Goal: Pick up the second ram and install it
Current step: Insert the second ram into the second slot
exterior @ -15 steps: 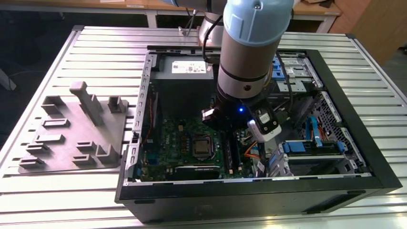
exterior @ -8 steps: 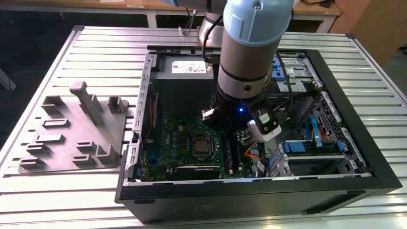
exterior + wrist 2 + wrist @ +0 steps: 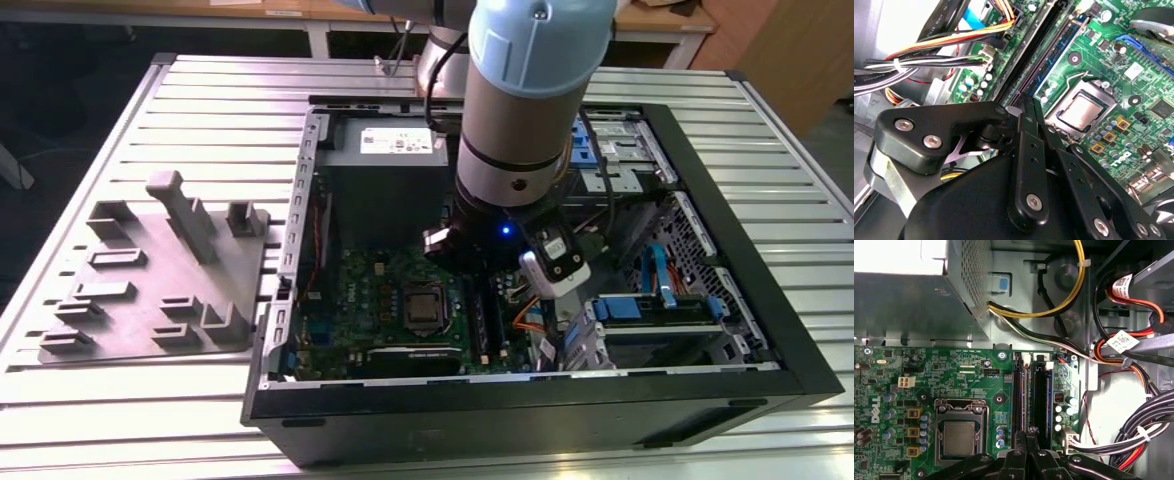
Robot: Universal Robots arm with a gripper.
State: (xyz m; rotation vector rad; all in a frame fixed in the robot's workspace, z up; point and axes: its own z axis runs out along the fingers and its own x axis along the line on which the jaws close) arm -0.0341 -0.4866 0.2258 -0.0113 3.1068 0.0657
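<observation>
My gripper (image 3: 1027,432) (image 3: 1026,97) hangs low inside the open computer case (image 3: 534,395), its two black fingers pressed together and shut. The tips sit right over the pair of long memory slots (image 3: 1046,50) beside the processor (image 3: 959,437) (image 3: 424,305). A slim dark strip, which I take for the second ram (image 3: 1021,400), stands edge-on in the slot nearer the processor, in line with my fingertips. The fingers hide whether they pinch it. In the exterior view the arm (image 3: 514,190) reaches straight down over the motherboard.
Bundles of cables (image 3: 1134,425) (image 3: 929,55) crowd the far side of the slots from the processor. The power supply box (image 3: 914,305) (image 3: 387,145) borders the board. A grey fixture plate (image 3: 147,270) with upright holders lies outside the case at the exterior view's left.
</observation>
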